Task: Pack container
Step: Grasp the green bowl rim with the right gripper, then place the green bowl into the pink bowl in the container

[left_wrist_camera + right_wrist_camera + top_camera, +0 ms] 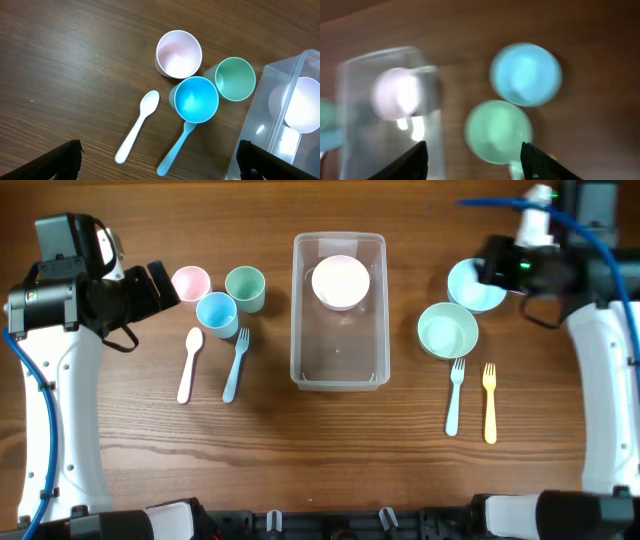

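Note:
The clear container (338,370) stands mid-table with a pink bowl (340,282) in its far end. It also shows in the left wrist view (272,107) and, blurred, in the right wrist view (355,125). Left of it stand a pink cup (190,282), a blue cup (216,313) and a green cup (245,288), with a white spoon (189,365) and a blue fork (235,365). Right of it are a blue bowl (470,288) and a green bowl (447,330). My left gripper (165,283) is open and empty beside the pink cup. My right gripper (490,265) is open and empty over the blue bowl.
A light blue fork (454,395) and a yellow fork (490,402) lie in front of the green bowl. In the left wrist view the three cups (195,97) cluster close together, touching, next to the container's corner.

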You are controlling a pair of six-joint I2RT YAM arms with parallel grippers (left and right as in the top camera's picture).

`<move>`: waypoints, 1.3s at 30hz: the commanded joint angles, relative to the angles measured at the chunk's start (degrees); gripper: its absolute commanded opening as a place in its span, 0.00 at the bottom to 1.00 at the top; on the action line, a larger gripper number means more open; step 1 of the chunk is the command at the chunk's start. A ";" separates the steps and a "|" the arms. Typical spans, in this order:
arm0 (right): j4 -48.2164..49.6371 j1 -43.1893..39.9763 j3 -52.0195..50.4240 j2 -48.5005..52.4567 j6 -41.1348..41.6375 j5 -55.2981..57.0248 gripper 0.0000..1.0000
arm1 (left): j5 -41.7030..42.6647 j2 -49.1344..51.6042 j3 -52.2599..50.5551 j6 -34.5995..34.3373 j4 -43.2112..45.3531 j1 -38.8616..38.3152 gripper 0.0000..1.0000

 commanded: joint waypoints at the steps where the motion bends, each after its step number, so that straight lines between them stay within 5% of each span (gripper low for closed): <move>1: 0.20 -5.73 -8.37 3.56 0.07 -0.79 0.57 | -0.37 0.33 1.01 1.14 0.13 0.22 1.00; 7: 9.90 -4.39 -22.03 9.22 1.64 -0.79 0.51 | -0.37 0.33 1.01 1.14 0.13 0.22 1.00; 13: 14.40 -4.17 -25.00 19.06 4.17 -0.74 0.49 | -0.37 0.33 1.01 1.14 0.13 0.22 1.00; 15: 15.32 -4.17 -25.00 20.09 4.17 -0.72 0.36 | -0.37 0.33 1.01 1.14 0.15 0.22 1.00; 19: 16.46 -4.17 -24.87 18.86 4.44 0.37 0.30 | -0.37 0.33 1.01 1.14 0.13 0.22 1.00; 24: 16.41 -4.11 -23.91 13.25 4.39 0.39 0.04 | -0.37 0.33 1.01 1.14 0.13 0.22 1.00; 28: 15.17 -3.58 -23.39 6.14 4.42 0.33 0.04 | -0.37 0.33 1.01 1.14 0.13 0.22 1.00; 33: 9.53 8.87 -13.88 -4.52 1.97 -3.63 0.04 | -0.37 0.33 1.01 1.14 0.13 0.22 1.00; 39: 2.12 21.94 9.84 4.83 -0.09 2.93 0.04 | -0.37 0.33 1.03 1.14 0.13 0.22 1.00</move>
